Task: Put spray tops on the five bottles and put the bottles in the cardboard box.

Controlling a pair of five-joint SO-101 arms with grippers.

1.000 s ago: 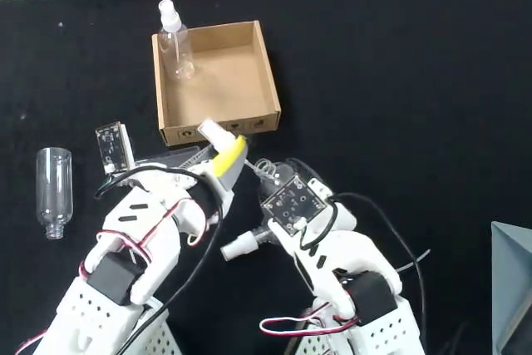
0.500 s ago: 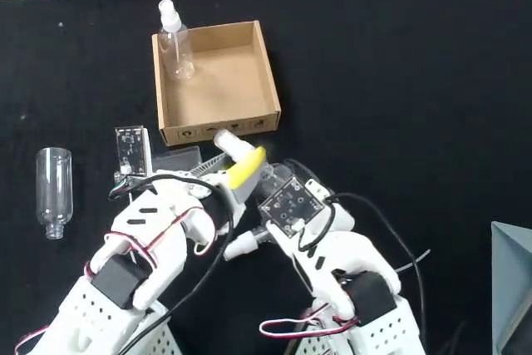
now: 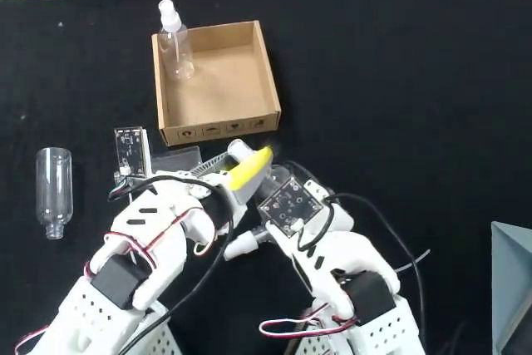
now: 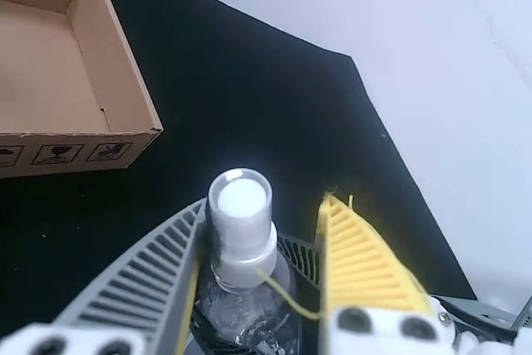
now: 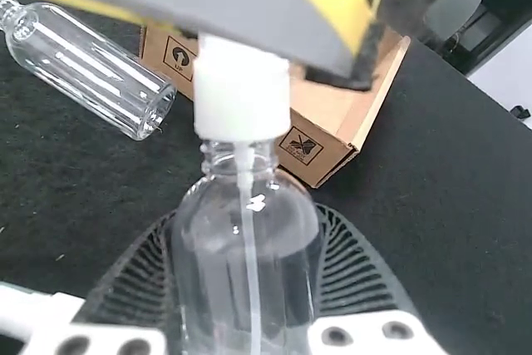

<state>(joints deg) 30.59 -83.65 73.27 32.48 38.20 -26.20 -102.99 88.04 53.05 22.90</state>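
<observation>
At the front of the black table (image 3: 399,81), just short of the cardboard box (image 3: 270,72), my right gripper (image 5: 247,218) is clamped on a clear bottle (image 5: 245,243). Its black ribbed fingers (image 5: 349,263) press against the bottle's sides.

My left gripper (image 4: 264,204) stands spread around the white spray top (image 4: 241,222) on that bottle's neck. The grey finger (image 4: 150,268) lies against the top's side. The yellow finger (image 4: 357,263) stands off it, with a gap between them.

The top sits over the neck with the threads showing just beneath it. Its thin tube runs down inside the bottle.

From above, my two grippers meet just in front of the box's near wall. A second bottle (image 3: 176,47), already capped, stands in the box's far left corner. A bare bottle (image 3: 54,189) lies on its side well off to the left. A loose spray top (image 3: 237,245) lies on the cloth beside my right arm.
</observation>
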